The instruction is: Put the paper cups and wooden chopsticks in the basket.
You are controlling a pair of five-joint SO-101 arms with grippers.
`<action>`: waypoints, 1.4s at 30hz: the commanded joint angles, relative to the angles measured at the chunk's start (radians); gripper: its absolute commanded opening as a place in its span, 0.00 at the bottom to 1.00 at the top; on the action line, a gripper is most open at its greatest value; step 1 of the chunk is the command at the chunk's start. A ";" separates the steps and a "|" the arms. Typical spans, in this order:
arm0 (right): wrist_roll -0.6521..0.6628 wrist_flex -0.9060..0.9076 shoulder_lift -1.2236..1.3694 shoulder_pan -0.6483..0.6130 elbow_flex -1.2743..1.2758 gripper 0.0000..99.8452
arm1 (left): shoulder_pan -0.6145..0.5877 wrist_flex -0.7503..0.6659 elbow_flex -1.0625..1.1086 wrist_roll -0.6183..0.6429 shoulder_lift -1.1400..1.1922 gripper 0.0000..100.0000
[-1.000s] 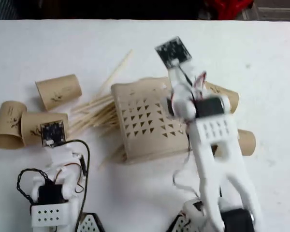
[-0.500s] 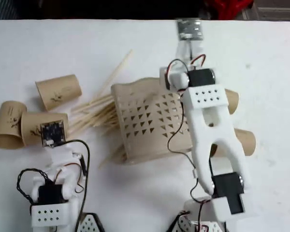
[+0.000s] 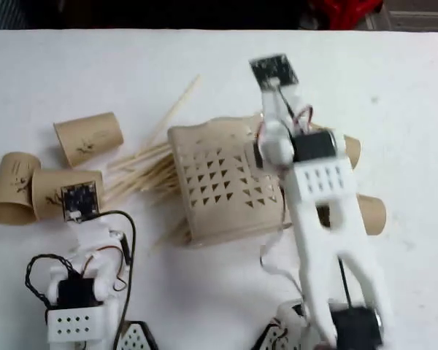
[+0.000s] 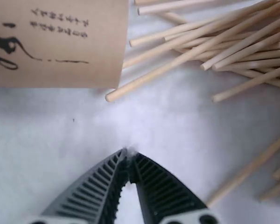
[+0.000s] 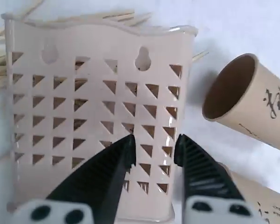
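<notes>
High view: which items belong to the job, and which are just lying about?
Job:
basket
wooden chopsticks, left of it
paper cups, three on the left, two right of the basket

Lying about:
black cable by the left arm
red object beyond the table

In the high view the right arm covers the basket's right edge and most of two paper cups beside it. In the left wrist view a paper cup and the chopsticks run off the edge.
</notes>
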 commanded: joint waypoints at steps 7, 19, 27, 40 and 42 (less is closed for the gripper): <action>0.176 -0.185 -0.447 -0.002 0.582 0.08 | -0.008 0.005 -0.003 -0.002 0.002 0.03; 0.181 -0.257 -0.608 -0.071 0.833 0.08 | -0.012 0.005 -0.003 -0.003 0.002 0.03; 0.282 -0.200 -0.616 0.016 0.850 0.08 | -0.088 -0.114 -0.002 -0.011 0.002 0.02; 0.230 -0.139 -0.705 0.045 0.726 0.08 | -0.154 -0.190 -0.276 -0.542 0.010 0.02; 0.249 -0.093 -0.771 0.022 0.726 0.08 | -0.114 -0.143 -0.359 -0.503 0.013 0.02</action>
